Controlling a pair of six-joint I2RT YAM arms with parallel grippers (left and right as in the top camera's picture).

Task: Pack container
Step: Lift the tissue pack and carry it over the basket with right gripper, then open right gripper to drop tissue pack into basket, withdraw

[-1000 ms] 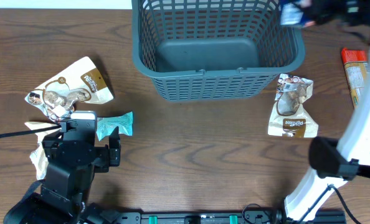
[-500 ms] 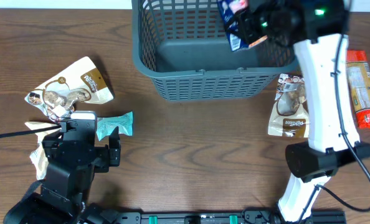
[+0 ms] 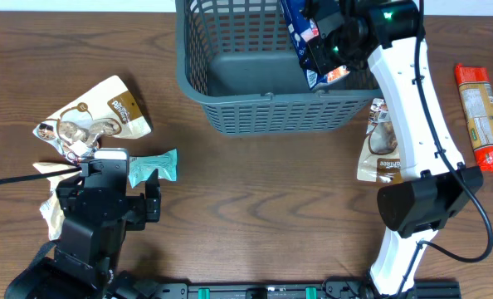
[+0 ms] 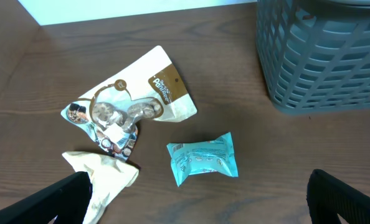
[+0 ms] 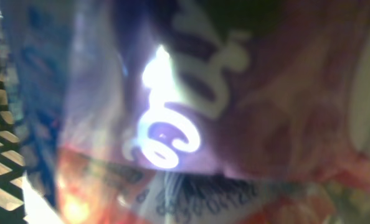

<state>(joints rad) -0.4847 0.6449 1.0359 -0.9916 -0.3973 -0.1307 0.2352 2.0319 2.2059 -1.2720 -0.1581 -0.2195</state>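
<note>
The grey-blue slotted container point(image 3: 230, 100) stands at the back centre of the table, its base bare. My right gripper point(image 3: 328, 40) is over the container's right side, shut on a blue and red snack packet point(image 3: 303, 33) that hangs inside the rim. That packet fills the right wrist view point(image 5: 191, 112), blurred. My left gripper point(image 3: 105, 178) rests open and empty at the front left. In the left wrist view its fingers point(image 4: 200, 202) spread wide below a teal packet point(image 4: 203, 158), with the container's corner point(image 4: 322, 56) at the upper right.
A white and brown pouch point(image 3: 97, 116) and a cream packet point(image 4: 101, 180) lie at the left. The teal packet point(image 3: 153, 166) lies beside my left gripper. Another brown pouch point(image 3: 388, 145) lies right of the container, and an orange-red packet point(image 3: 479, 116) lies at the far right.
My right arm has swung left from the far right corner with the blue and red packet and now holds it over the container's right side. The left arm has not moved.
</note>
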